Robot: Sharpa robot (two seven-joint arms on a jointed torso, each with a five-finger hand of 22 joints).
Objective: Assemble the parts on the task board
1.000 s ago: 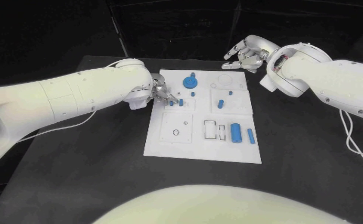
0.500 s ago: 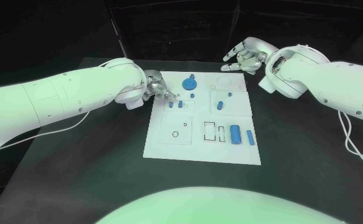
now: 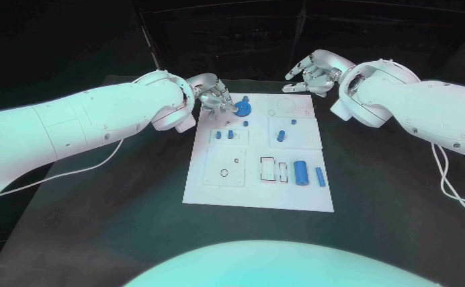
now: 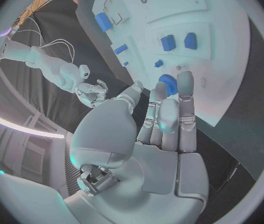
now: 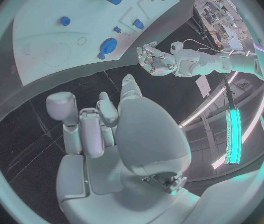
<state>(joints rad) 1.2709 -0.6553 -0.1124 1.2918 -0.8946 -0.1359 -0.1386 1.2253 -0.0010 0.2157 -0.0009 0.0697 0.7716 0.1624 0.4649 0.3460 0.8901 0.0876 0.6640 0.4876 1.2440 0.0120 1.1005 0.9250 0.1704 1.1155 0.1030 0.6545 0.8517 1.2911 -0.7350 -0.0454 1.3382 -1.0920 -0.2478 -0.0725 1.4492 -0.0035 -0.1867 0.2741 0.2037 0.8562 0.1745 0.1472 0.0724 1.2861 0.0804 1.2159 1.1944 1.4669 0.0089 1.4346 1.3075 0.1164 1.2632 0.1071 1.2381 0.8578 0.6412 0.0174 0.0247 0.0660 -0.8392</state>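
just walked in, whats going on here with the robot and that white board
A two-armed robot is assembling small blue parts on a white board on a black table. Its left robot hand hovers empty, fingers apart, by the round blue disc at the board's far end. The right robot hand hangs beyond the far edge, holding nothing. Other blue pieces, like the cylinder, sit untouched.
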